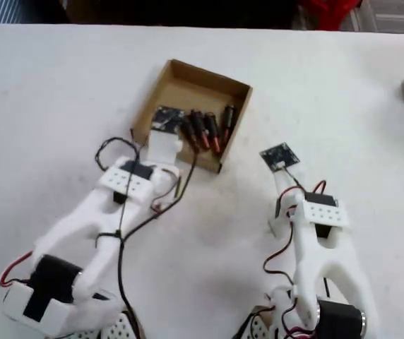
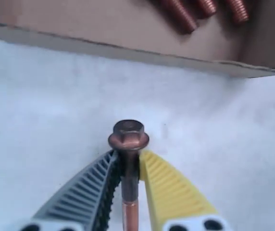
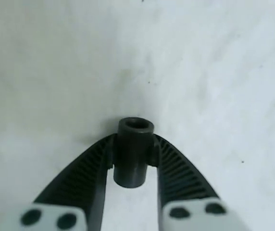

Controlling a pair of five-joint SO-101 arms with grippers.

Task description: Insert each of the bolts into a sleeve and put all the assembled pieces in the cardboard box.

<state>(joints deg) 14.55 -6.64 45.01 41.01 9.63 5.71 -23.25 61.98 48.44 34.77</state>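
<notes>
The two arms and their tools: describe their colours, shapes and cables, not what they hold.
The left arm and right arm have white shells, black motors and loose red and black cables. The left tool has one grey and one yellow ribbed finger; the right tool has two black ones.

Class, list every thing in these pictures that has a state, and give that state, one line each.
left gripper, shut on the bolt
bolt, held by its shank, not in a sleeve
right gripper, shut on the sleeve
sleeve, held, no bolt in its open end
cardboard box, open-topped, holding several pieces
pieces, lying side by side inside the box
</notes>
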